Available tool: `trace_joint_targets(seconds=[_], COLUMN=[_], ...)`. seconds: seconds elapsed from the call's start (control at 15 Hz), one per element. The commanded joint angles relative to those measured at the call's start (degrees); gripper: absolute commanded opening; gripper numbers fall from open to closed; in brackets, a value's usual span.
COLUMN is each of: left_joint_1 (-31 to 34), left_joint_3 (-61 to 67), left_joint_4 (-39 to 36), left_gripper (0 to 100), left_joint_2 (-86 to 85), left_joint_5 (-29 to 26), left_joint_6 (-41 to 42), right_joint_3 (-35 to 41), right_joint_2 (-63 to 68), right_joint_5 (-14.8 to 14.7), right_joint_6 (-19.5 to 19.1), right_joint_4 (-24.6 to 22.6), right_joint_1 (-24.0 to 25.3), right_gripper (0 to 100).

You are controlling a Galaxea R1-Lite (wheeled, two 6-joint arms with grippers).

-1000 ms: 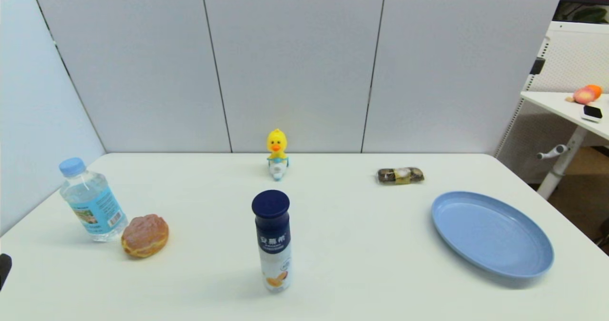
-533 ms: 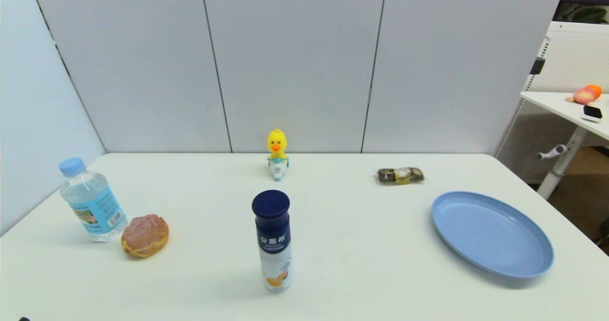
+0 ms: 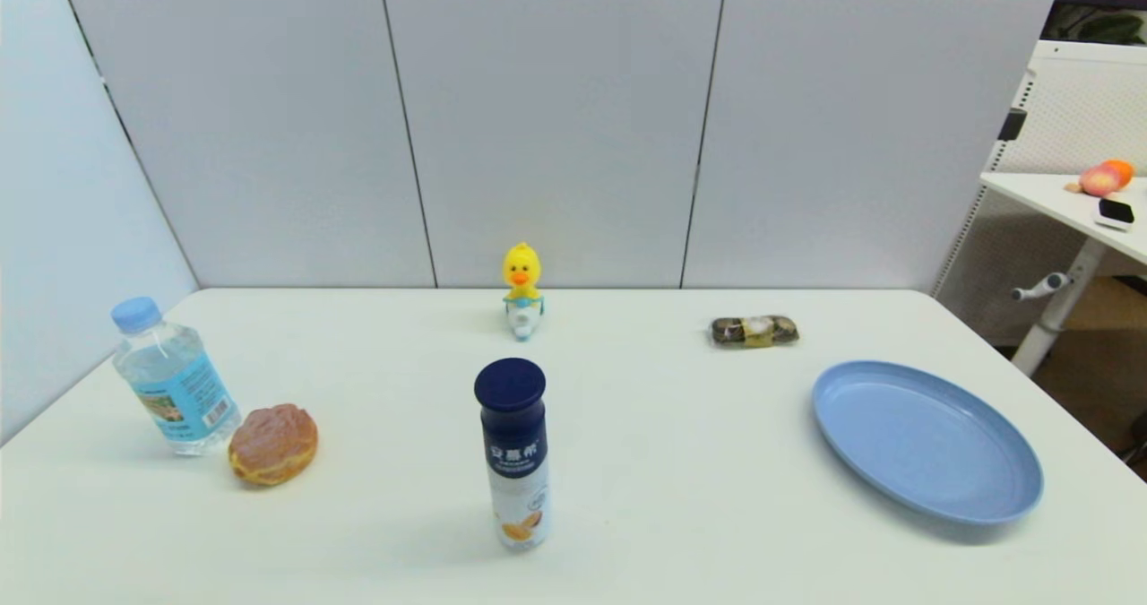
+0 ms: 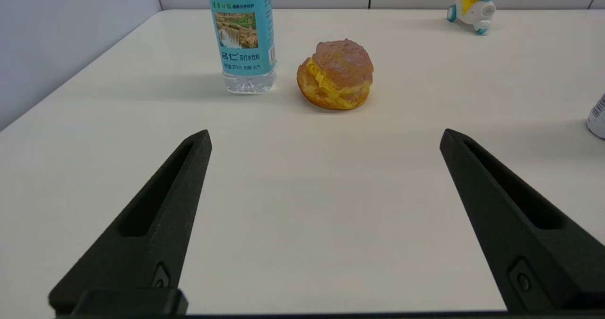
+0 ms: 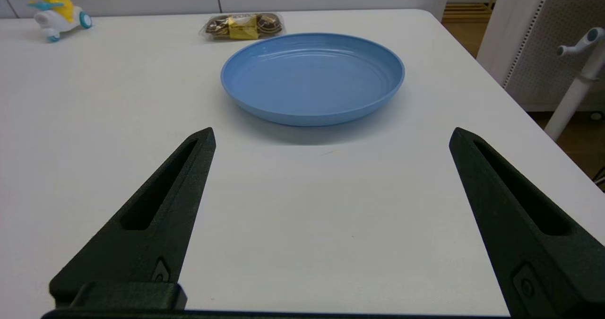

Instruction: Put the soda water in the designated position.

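Note:
The soda water (image 3: 172, 381), a small clear bottle with a light-blue cap and blue label, stands upright at the table's left side. The left wrist view shows the soda water (image 4: 242, 35) well beyond my left gripper (image 4: 325, 137), which is open and holds nothing. My right gripper (image 5: 332, 134) is open too, low over the table short of the blue plate (image 5: 312, 75). Neither gripper shows in the head view.
A cream puff (image 3: 272, 444) lies just right of the soda water. A tall navy-capped bottle (image 3: 514, 453) stands front centre. A yellow duck toy (image 3: 521, 301) and a wrapped snack (image 3: 754, 331) sit at the back. The blue plate (image 3: 925, 439) lies right.
A dark piece of the left arm at the head view's lower left edge has dropped out of sight. The things on the table have not moved.

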Motion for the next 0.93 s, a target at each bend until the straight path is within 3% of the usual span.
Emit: trace_joint_targets(seconds=[0.07,0.93], left_joint_1=[0.1,0.1], left_joint_3=[0.0,0.0], left_joint_4=[0.0,0.0], left_gripper=[100,100], left_joint_2=[0.0,0.0], left_joint_5=[0.1,0.1], left_joint_6=[-0.9,-1.1], right_joint_3=[0.0,0.0], right_joint_2=[0.0,0.0], right_joint_5=[0.0,-0.1], right_joint_6=[0.0,-0.9], right_joint_4=[0.0,0.0], right_joint_1=[0.0,0.0], right_gripper=[100,100])
